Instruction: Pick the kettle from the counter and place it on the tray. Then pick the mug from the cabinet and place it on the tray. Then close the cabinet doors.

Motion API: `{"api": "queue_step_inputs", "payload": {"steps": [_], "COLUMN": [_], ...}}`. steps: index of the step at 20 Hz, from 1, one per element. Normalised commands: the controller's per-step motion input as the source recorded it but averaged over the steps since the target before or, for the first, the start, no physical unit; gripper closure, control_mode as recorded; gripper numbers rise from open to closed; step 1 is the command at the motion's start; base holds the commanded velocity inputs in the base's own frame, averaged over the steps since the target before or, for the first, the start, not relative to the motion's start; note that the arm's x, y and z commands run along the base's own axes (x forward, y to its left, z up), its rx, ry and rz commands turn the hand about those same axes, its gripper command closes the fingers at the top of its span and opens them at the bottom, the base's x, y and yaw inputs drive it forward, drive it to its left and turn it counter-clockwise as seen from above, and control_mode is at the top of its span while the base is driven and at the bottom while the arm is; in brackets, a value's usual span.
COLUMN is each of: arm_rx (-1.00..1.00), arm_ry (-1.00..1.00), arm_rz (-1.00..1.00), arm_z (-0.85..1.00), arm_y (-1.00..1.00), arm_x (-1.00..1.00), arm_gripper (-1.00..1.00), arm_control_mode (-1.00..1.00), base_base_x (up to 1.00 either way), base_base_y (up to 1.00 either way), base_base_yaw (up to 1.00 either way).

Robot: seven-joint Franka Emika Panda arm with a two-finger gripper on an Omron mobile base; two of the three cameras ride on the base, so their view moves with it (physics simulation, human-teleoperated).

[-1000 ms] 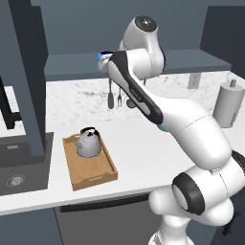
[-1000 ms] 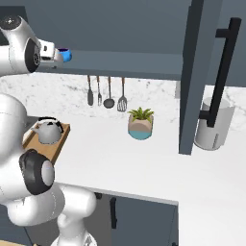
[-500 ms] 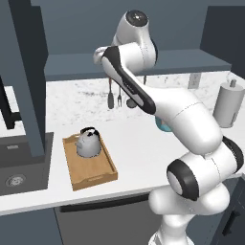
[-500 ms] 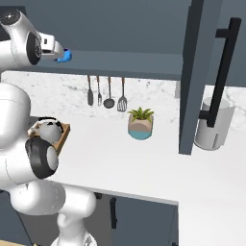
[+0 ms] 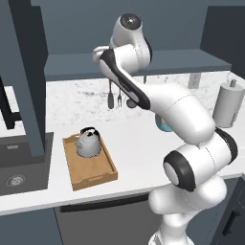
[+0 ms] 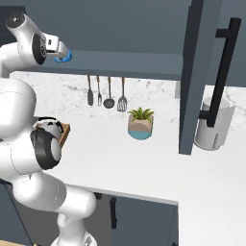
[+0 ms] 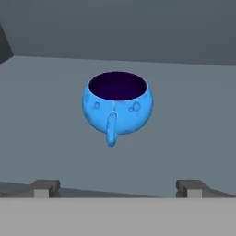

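Note:
The blue mug [image 7: 117,105] stands upright on the cabinet shelf [image 7: 193,120], handle towards me. My gripper [image 7: 117,189] is open, level with it and a short way back; its fingertips [image 7: 46,188] are spread wider than the mug, with nothing between them. In the right base view the hand [image 6: 54,48] is up at the shelf edge, with the mug [image 6: 64,57] just beyond it. The grey kettle [image 5: 88,143] sits on the wooden tray [image 5: 95,171] on the white counter [image 5: 139,143]. Both cabinet doors [image 5: 28,81] [image 6: 192,72] stand open.
A potted plant [image 6: 141,124] and hanging utensils [image 6: 105,91] are at the back of the counter. A paper-towel roll [image 6: 214,124] stands on the right. A sink [image 5: 16,167] lies left of the tray. The right door's bar handle [image 6: 223,72] juts forward.
The arm has swung its upper links round and brought the hand in to face the mug on the shelf. Mug, kettle and tray have not moved.

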Motion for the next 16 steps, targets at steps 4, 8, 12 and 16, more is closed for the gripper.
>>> {"api": "queue_step_inputs", "payload": {"steps": [4, 8, 12, 16], "arm_rx": [0.00, 0.00, 0.00, 0.00], "arm_ry": [0.00, 0.00, 0.00, 0.00], "arm_rz": [-0.06, -0.04, -0.02, -0.02], "arm_z": [0.00, 0.00, 0.00, -0.06], "arm_y": [0.03, 0.08, 0.06, 0.00], "arm_x": [0.28, 0.26, 0.21, 0.21], "arm_gripper": [-1.00, -1.00, -1.00, -1.00], "arm_control_mode": [-1.00, -1.00, -1.00, -1.00], "base_base_x": [0.00, 0.00, 0.00, 0.00], "base_base_y": [0.00, 0.00, 0.00, 0.00], "base_base_yaw": [0.00, 0.00, 0.00, 0.00]}}
